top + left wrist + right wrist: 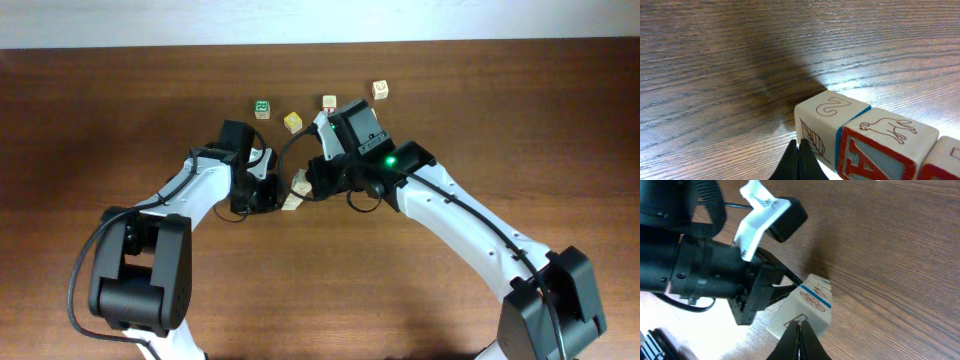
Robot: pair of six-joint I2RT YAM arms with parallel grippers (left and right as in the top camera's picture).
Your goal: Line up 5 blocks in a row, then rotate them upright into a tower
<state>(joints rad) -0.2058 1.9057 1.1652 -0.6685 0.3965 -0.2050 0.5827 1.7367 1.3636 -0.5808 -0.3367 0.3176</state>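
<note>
Three pale blocks are stacked in the left wrist view: one with a "2", a leaf and a blue edge (827, 112), one with a red "A" and an animal outline (880, 145), and a third (946, 159) cut by the frame edge. My left gripper (799, 146) is shut, its tips against the leaf face. My right gripper (800, 326) is shut too, its tips above a blue-striped block (810, 305). From overhead these blocks (295, 190) sit between the left gripper (274, 196) and the right gripper (310, 183). Four more blocks (329, 103) (380, 90) stand further back.
A green-lettered cube (262, 108) and a yellow-faced cube (292, 122) sit behind the grippers. The left arm's black wrist and white camera mount (757, 210) fill the upper left of the right wrist view, close to the block. The wooden table (120, 110) ends at the far edge.
</note>
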